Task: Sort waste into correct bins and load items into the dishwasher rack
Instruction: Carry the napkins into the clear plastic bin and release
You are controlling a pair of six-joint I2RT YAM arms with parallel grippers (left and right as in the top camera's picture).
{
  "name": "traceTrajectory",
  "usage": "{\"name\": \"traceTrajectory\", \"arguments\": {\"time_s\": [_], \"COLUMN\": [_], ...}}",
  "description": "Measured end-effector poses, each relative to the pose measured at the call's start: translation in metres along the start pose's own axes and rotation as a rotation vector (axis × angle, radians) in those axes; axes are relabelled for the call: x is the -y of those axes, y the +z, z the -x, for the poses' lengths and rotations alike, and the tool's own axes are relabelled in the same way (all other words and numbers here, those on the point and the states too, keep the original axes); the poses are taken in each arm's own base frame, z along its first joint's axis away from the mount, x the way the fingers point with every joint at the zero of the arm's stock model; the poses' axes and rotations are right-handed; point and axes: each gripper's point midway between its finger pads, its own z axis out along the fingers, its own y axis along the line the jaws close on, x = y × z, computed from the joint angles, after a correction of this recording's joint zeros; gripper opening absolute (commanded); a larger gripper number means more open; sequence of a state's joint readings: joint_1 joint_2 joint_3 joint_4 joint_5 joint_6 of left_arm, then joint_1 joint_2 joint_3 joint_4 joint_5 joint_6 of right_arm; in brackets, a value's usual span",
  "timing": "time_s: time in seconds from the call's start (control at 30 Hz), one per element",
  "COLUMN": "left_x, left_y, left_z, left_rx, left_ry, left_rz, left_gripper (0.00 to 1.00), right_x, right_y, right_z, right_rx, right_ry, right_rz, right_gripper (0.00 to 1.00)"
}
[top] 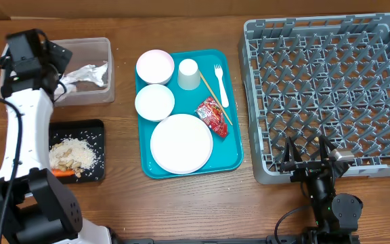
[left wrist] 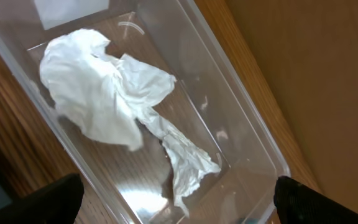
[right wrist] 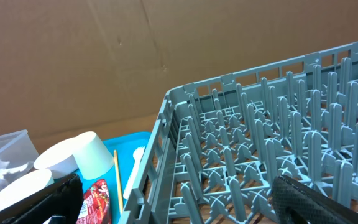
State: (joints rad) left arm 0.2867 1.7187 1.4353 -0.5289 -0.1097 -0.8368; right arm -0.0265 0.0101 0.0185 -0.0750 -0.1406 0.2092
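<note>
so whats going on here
The left gripper hangs open over the clear tub, where a crumpled napkin lies. Food scraps and a carrot sit in the black tray. The red wrapper and the dishes wait on the teal tray; the rack is empty, with the right gripper open at its front edge.

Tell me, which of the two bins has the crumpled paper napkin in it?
The clear plastic tub; the black tray beside it holds grainy food scraps and a carrot instead.
</note>
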Motion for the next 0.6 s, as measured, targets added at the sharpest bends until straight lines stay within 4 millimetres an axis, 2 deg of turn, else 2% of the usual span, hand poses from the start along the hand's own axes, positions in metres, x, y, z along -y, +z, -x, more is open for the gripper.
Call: {"name": "traceTrajectory", "arguments": {"time_s": [0.07,0.13,0.27,0.37,0.4,0.43,0.6], "left_x": [0.006,0.023,0.068,0.097,0.108,0.112,0.119], "left_y": [-0.001,-0.007,-0.039,-0.075,-0.092,-0.105,-0.143], "left_z": [-0.005,-0.021,-0.067,-0.124,-0.158,-0.188,-0.287], "left_rx": [-0.043,-0.128,-0.303,-0.456,-0.538,-0.6,-0.708], "left_ry": [0.013,0.046,0.162,0.273,0.329,0.372,0.481], "left_rz": [-0.046,-0.137,-0.348,-0.456,-0.494,-0.49,-0.416], "left_gripper": [1.0,1.0,1.0,1.0,1.0,0.99,0.95], "right_x": [0.0,0.0,0.0,0.0,0.0,0.0,0.0], "right_y": [0.0,0.0,0.0,0.0,0.0,0.0,0.0], "right_z": [0.0,0.0,0.0,0.0,0.0,0.0,0.0], "right_rx": [0.0,0.0,0.0,0.0,0.0,0.0,-0.001], "right_ry": [0.0,0.0,0.0,0.0,0.0,0.0,0.0], "right_rz": [0.0,0.0,0.0,0.0,0.0,0.0,0.0], "right_gripper": [1.0,1.0,1.0,1.0,1.0,1.0,1.0]}}
